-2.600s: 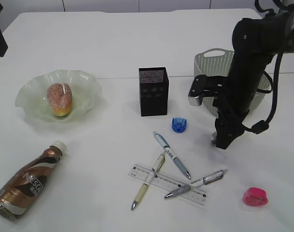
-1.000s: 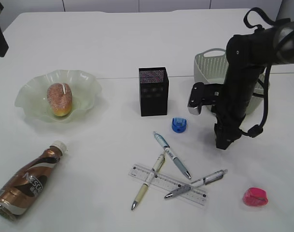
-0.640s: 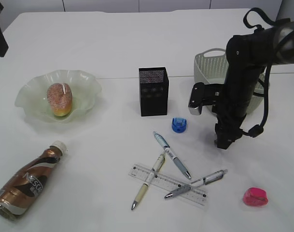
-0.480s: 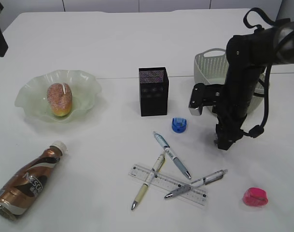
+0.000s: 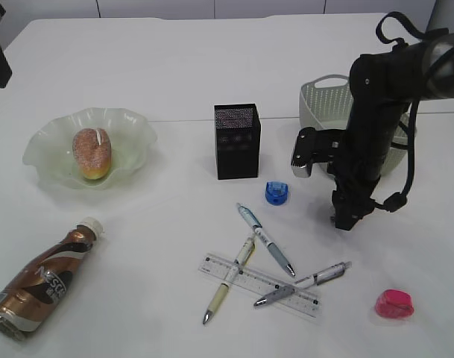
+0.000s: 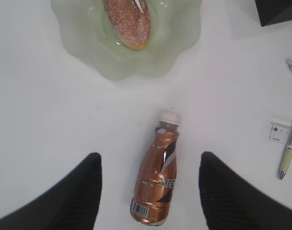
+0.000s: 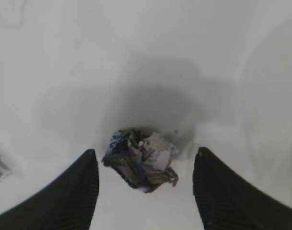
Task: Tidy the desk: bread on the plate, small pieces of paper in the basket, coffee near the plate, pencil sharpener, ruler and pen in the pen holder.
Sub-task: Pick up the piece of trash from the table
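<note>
Paper ball (image 7: 142,159), crumpled and print-streaked, sits between the right gripper's (image 7: 142,184) spread fingers; only the wrist view reveals it. Left gripper (image 6: 149,187) spread above the coffee bottle (image 6: 156,183).

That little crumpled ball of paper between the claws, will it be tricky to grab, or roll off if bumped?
The crumpled paper looks loosely wadded, so it is probably very light and will squash somewhat when pinched. Its folds and jagged edges suggest it would skid or tumble a little if nudged, not roll far. The right gripper stands open on either side of it.
</note>
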Available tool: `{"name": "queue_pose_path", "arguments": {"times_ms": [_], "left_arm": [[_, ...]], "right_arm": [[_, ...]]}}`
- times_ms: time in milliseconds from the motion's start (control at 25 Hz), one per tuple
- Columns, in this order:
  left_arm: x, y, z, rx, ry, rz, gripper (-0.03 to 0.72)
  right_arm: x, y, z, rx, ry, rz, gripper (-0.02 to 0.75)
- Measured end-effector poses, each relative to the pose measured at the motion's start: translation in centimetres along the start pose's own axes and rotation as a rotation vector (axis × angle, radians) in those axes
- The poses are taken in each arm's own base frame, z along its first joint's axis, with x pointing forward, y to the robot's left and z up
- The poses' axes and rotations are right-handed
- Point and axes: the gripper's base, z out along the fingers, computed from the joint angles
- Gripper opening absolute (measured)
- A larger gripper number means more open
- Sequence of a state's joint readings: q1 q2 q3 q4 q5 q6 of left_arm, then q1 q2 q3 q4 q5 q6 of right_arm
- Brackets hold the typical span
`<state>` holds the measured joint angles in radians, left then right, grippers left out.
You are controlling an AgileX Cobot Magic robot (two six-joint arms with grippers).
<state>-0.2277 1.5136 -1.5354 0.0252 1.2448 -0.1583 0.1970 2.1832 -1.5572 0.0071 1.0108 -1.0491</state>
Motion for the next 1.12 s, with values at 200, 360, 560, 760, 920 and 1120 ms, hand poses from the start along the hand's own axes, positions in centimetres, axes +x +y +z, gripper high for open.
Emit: {"name": "queue_pose_path", "arguments": {"times_ms": [200, 360, 560, 760, 920, 1120], "left_arm": [[0.0, 0.0, 0.0, 0.000, 0.000, 0.000, 0.452], [0.0, 0.0, 0.0, 0.000, 0.000, 0.000, 0.448], [0.0, 0.0, 0.0, 0.000, 0.000, 0.000, 0.443], [0.0, 0.0, 0.0, 0.000, 0.000, 0.000, 0.441], [0.0, 0.0, 0.0, 0.000, 0.000, 0.000, 0.433], [0.0, 0.0, 0.0, 0.000, 0.000, 0.000, 0.430]], "right_arm": [[0.0, 0.0, 0.0, 0.005, -0.003, 0.000, 0.488], [-0.1, -0.1, 0.0, 0.016, -0.009, 0.000, 0.488], [-0.1, -0.2, 0.6, 0.006, -0.003, 0.000, 0.488], [-0.1, -0.2, 0.7, 0.004, -0.002, 0.000, 0.488], [-0.1, -0.2, 0.7, 0.006, -0.004, 0.000, 0.487], [-0.1, -0.2, 1.2, -0.002, 0.001, 0.000, 0.434]]}}
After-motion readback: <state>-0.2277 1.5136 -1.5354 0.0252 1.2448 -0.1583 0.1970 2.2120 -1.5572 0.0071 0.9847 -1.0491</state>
